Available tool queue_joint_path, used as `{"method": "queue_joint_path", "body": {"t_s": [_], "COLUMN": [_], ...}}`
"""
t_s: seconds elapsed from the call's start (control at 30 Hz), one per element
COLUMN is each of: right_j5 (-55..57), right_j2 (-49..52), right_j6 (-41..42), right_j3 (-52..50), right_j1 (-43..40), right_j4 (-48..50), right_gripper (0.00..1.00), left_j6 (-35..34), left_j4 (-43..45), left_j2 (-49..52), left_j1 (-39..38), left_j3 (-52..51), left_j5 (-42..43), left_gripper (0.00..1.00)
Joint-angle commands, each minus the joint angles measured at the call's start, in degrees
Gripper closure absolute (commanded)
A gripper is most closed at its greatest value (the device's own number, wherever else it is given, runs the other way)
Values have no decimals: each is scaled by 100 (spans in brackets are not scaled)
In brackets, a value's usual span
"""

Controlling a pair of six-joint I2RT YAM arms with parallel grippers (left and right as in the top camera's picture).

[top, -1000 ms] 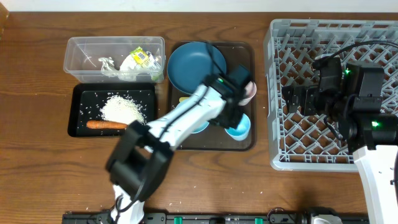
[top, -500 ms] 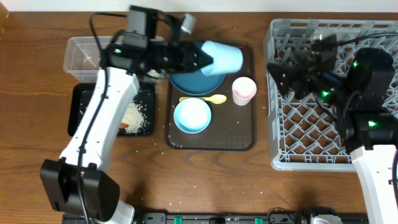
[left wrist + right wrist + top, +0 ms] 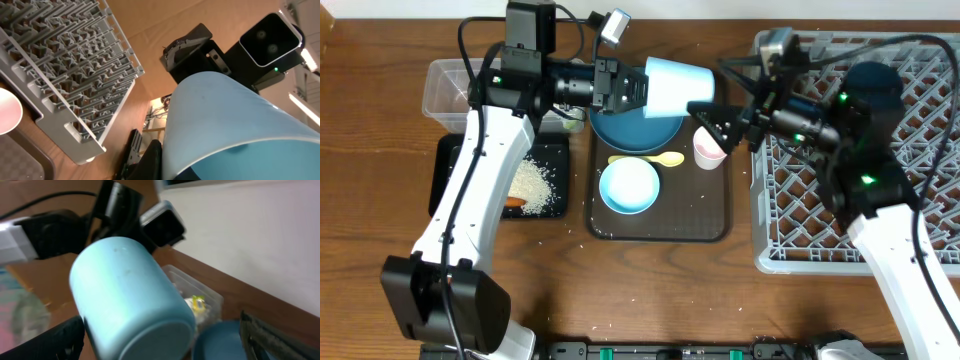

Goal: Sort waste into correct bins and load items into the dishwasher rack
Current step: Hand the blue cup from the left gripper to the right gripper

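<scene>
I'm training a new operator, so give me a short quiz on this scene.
1. Which hand holds the light blue cup?
2. True or false: the right hand is open.
3. What lies between the dark blue plate and the light blue bowl? A fork, B yellow spoon, C knife.
Key: 1 left hand; 2 true; 3 B.

left arm (image 3: 470, 190), right arm (image 3: 905, 260): white shells | joints black, green LEDs | black cables looped | left gripper (image 3: 638, 88), right gripper (image 3: 718, 125): black
</scene>
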Motion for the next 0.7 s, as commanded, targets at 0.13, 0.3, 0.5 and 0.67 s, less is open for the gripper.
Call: {"method": "queue_joint_path", "body": {"t_s": [0.13,0.3,0.5,0.67], "right_j5": [-715,-942,-1176,-1228], "right_j2": [452,535,542,544], "right_j6": [638,695,682,599], "right_j3": [70,70,70,70], "right_j1": [37,37,157,254], "right_j4": [914,1095,1292,1294], "right_gripper": [11,21,23,29], "left_j6": [-2,-2,-225,-553], "left_j4": [11,11,9,9], "left_j2": [7,7,7,7], "left_j1": [-131,-157,-160,-184], "left_j3": [35,35,35,35], "left_j5": [577,577,577,579], "left_gripper": [94,94,94,94]}}
